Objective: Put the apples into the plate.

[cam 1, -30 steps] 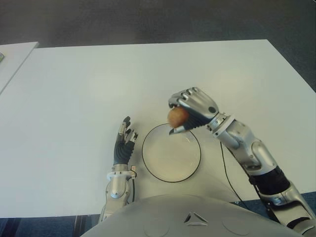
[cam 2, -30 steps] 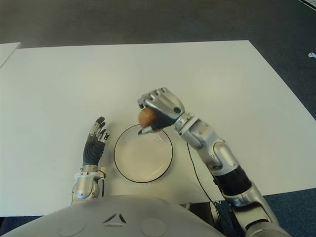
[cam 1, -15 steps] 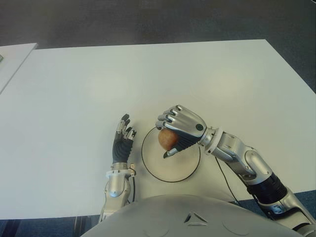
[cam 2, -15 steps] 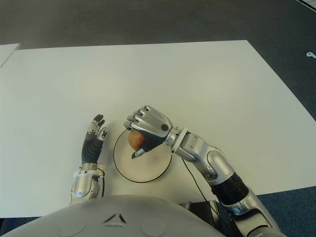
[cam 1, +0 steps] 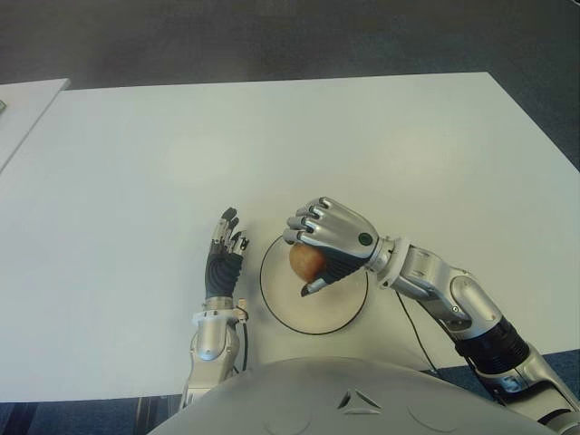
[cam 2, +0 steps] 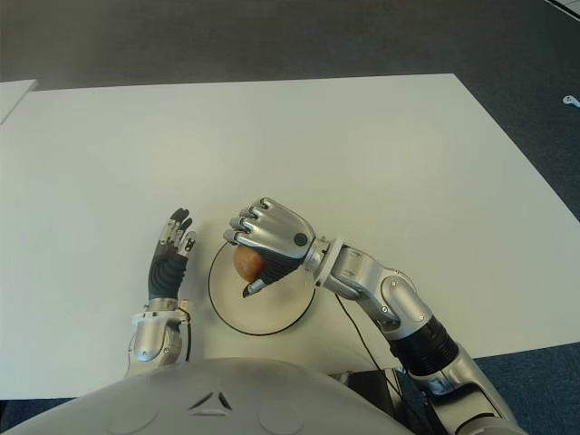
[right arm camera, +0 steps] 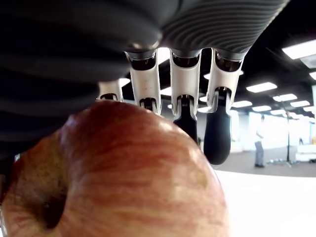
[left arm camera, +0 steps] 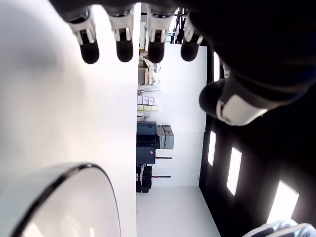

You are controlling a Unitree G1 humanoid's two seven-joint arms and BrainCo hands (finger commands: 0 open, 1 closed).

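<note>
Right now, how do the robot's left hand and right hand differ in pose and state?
The right hand is curled around the apple above the plate; the left hand holds nothing. The right hand's fingers bend over the fruit, while the left hand's fingers are stretched out, beside the plate on its left. Both show over the white table.

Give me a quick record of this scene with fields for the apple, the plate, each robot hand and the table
apple: red-yellow, held in the right robot hand
plate: white with a dark rim, on the table near the robot
right robot hand: curled around the apple, over the plate
left robot hand: fingers spread, holding nothing, just left of the plate
table: white
apple in plate: not released yet
</note>
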